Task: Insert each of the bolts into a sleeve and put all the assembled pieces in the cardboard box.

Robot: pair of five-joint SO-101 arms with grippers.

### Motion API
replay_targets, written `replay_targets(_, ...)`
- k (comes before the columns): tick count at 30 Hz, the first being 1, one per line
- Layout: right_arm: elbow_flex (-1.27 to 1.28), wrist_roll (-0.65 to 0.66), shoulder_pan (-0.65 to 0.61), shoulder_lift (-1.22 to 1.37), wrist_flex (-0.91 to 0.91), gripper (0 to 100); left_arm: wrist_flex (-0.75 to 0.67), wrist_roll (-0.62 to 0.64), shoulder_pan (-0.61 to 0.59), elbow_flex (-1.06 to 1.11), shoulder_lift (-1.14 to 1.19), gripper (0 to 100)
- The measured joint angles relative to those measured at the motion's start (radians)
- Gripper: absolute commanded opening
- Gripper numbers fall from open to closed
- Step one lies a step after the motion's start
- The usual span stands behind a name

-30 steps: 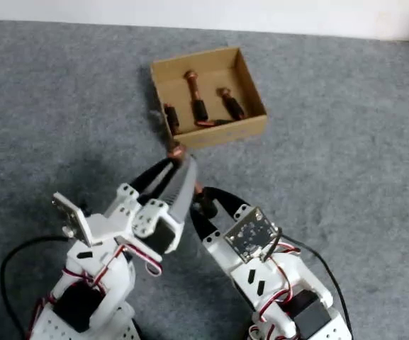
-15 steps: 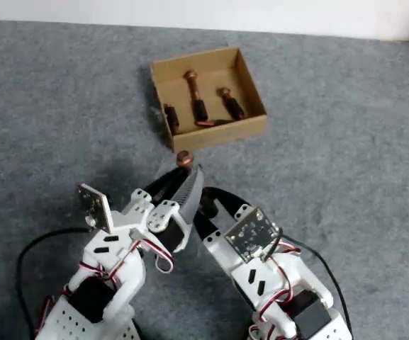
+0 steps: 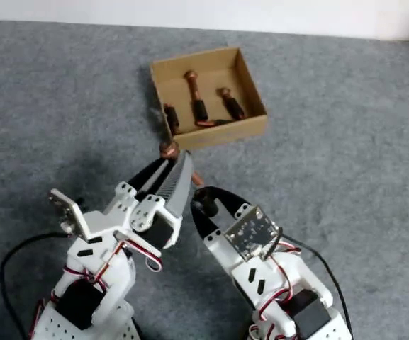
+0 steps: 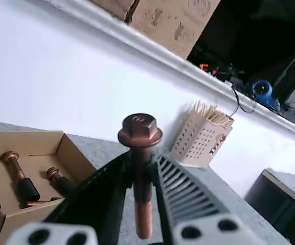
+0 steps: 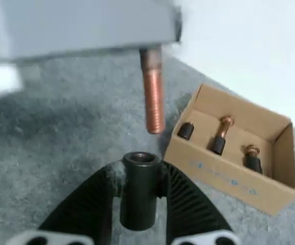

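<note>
My left gripper (image 4: pixel 139 176) is shut on a copper bolt (image 4: pixel 140 168), held upright with its flanged head on top; from above, the bolt head (image 3: pixel 169 149) sits just in front of the cardboard box (image 3: pixel 222 134). My right gripper (image 5: pixel 138 191) is shut on a black sleeve (image 5: pixel 138 196), its open end up. The bolt's threaded tip (image 5: pixel 153 102) hangs a little above and beyond the sleeve mouth, not inside it. In the high view the sleeve (image 3: pixel 202 206) is just right of the left gripper (image 3: pixel 178 178). Two assembled pieces (image 3: pixel 195 99), a black sleeve and a loose bolt lie in the box.
Grey carpet (image 3: pixel 346 156) covers the table around the box. Both arm bases crowd the near edge. In the left wrist view, a perforated holder of sticks (image 4: pixel 201 137) stands against the far white wall.
The left arm swung back left and forward, carrying the bolt head from near the box's front wall, down toward the arms, then up beside the box corner again. The right arm stayed still.
</note>
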Motion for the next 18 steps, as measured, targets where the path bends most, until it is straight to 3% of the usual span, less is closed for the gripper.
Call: replay_targets(18, 0.000, 0.000, 0.008, 0.000, 0.000, 0.5, 0.035, 0.054, 0.037, 0.025, 0.000, 1)
